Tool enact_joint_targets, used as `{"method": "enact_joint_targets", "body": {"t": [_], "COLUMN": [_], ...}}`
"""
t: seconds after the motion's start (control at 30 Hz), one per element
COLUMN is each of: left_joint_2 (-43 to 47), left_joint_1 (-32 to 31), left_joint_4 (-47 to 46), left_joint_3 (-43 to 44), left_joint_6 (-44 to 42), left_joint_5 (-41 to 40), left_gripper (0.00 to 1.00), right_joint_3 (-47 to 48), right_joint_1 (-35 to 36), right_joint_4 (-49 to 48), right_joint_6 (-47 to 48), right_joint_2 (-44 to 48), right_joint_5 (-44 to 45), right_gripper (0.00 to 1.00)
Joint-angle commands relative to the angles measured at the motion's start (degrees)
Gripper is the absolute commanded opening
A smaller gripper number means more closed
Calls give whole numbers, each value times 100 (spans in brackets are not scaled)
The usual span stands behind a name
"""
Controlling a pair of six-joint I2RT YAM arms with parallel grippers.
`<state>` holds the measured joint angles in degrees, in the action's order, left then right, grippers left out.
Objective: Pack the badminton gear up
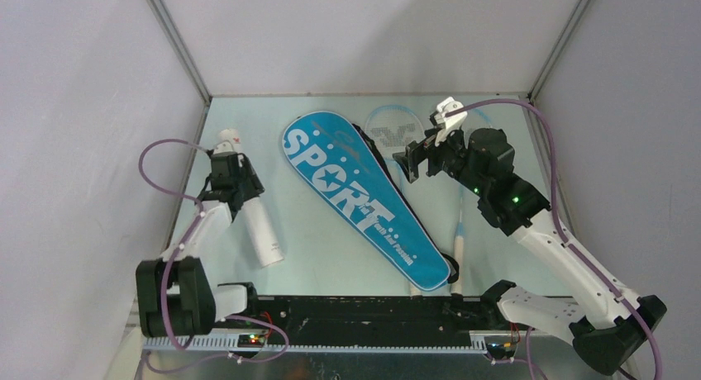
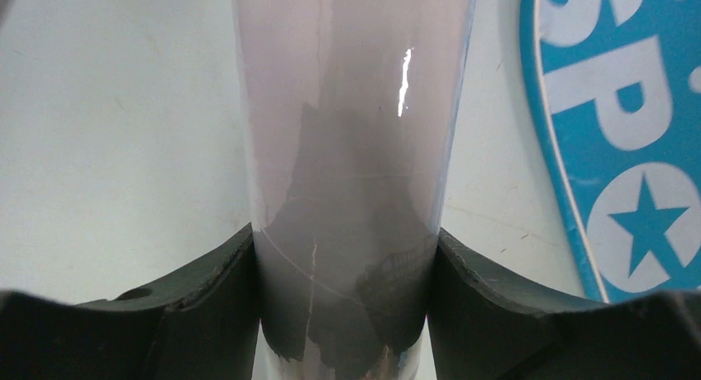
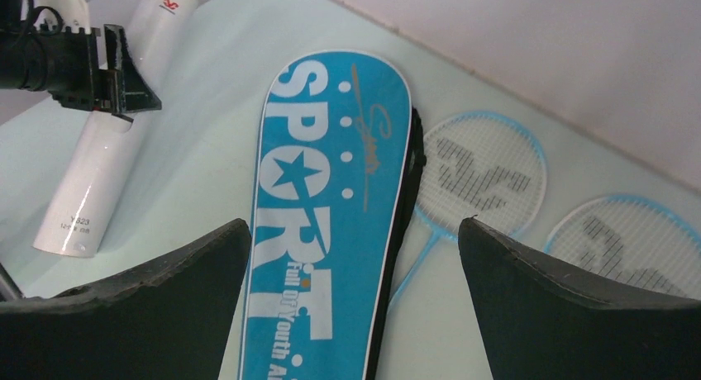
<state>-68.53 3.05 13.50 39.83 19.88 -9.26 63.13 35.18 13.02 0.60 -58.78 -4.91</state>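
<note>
My left gripper [image 1: 234, 182] [image 2: 343, 233] is shut on the long white tube [image 1: 264, 235] [image 2: 355, 132], which lies slanted at the table's left; the fingers press both its sides. The blue "SPORT" racket bag [image 1: 364, 198] [image 3: 331, 190] lies diagonally across the middle, its black strap along the right edge. My right gripper [image 1: 411, 161] [image 3: 354, 223] hovers open above the bag's right side, holding nothing. Two light-blue rackets [image 3: 484, 169] [image 3: 628, 239] lie flat to the right of the bag. From above, one racket head [image 1: 395, 132] shows and my right arm largely covers the other.
Grey enclosure walls close in the table on the left, back and right. A black rail [image 1: 355, 310] runs along the near edge between the arm bases. A white racket handle [image 1: 458, 248] reaches toward that rail beside the bag's narrow end.
</note>
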Motion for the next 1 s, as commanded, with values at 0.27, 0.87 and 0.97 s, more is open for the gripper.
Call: {"method": "enact_joint_targets", "body": {"t": [0.27, 0.87, 0.97], "left_joint_2": [-1285, 415, 969], "left_joint_1": [80, 73, 52], "left_joint_4": [-42, -95, -253], "left_joint_3": [529, 292, 177], "left_joint_6": [-167, -107, 91], "left_joint_5": [807, 1017, 1089], "left_gripper": [59, 100, 100], "right_joint_3": [-484, -1355, -1422], "right_joint_1": [-465, -1290, -1440], "right_joint_4": [17, 93, 75], "right_joint_6": [-708, -969, -1157], "right_joint_2": [79, -120, -494], "right_joint_5": [-825, -981, -1125], "right_gripper": [99, 99, 99]}}
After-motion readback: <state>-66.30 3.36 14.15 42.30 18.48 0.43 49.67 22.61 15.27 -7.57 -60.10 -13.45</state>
